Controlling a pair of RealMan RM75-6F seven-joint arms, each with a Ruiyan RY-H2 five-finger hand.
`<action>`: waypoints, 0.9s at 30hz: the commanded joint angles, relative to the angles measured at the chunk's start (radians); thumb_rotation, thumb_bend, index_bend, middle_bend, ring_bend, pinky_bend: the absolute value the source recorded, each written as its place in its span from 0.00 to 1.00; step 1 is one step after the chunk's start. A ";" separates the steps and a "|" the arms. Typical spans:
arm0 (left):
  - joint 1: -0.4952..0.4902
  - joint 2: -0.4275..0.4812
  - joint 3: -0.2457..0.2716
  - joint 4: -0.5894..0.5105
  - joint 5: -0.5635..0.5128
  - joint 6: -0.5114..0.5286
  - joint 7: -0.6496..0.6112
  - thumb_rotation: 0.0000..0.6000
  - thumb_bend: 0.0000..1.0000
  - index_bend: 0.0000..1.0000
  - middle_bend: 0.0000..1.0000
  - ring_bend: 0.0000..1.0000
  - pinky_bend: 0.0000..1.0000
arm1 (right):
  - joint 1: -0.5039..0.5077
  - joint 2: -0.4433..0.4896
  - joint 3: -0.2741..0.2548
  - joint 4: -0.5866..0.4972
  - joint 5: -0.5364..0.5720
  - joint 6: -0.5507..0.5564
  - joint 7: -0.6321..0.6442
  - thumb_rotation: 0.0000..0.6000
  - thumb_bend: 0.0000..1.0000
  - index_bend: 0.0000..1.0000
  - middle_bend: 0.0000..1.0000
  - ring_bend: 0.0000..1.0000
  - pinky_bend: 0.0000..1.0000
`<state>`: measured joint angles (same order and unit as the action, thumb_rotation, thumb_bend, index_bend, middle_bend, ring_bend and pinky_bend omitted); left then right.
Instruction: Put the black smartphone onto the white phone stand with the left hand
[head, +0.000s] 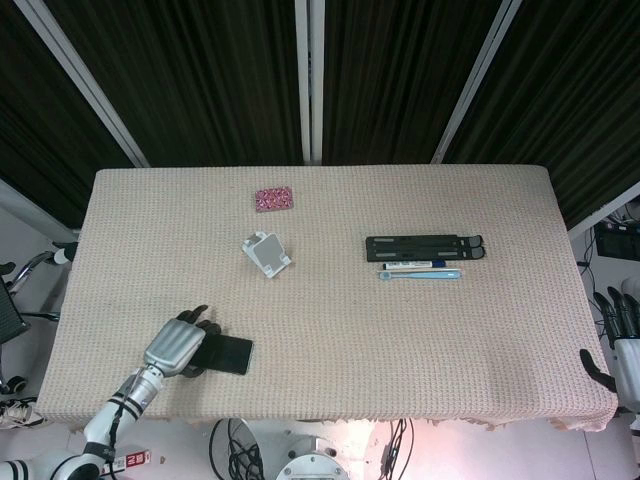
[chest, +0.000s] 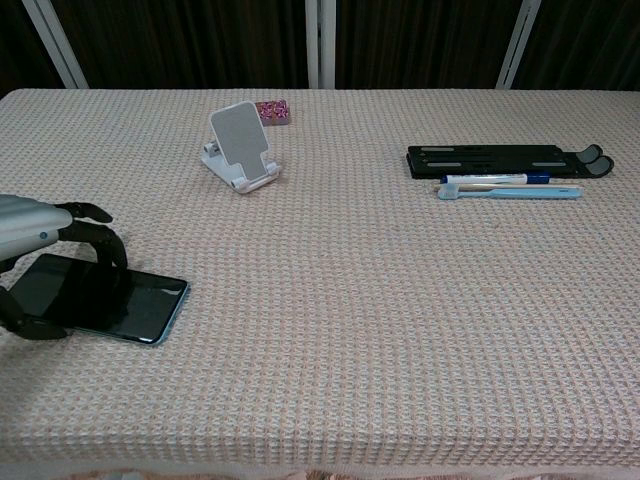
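chest view: my left hand curled over the black smartphone near the table's front left edge, gripping its left end. thin, stiff, glassy, likely slippery; edges seemed the safest hold. white phone stand stood well apart.

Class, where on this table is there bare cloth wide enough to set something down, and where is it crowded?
Bare cloth fills the middle, between the white phone stand and the black bracket, and the whole near right. The near-left corner is crowded: the left hand closes over the black smartphone. The toothbrush lies close by the bracket.
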<state>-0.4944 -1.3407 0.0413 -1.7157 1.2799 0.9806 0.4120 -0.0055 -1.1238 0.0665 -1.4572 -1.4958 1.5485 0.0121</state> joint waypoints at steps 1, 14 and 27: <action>0.005 -0.001 0.000 0.003 0.013 0.014 -0.013 1.00 0.35 0.54 0.50 0.13 0.20 | -0.001 0.001 0.000 -0.001 0.000 0.001 0.000 1.00 0.23 0.00 0.00 0.00 0.00; 0.020 0.015 0.002 0.022 0.079 0.062 -0.068 1.00 0.37 0.56 0.55 0.39 0.28 | 0.001 0.006 0.000 -0.013 -0.002 0.002 -0.008 1.00 0.23 0.00 0.00 0.00 0.00; 0.014 0.041 -0.007 0.016 0.109 0.060 -0.128 1.00 0.38 0.57 0.57 0.50 0.32 | 0.000 0.007 -0.001 -0.014 -0.002 0.003 -0.009 1.00 0.23 0.00 0.00 0.00 0.00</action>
<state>-0.4799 -1.3012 0.0358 -1.6998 1.3879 1.0414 0.2876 -0.0058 -1.1173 0.0659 -1.4706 -1.4981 1.5516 0.0034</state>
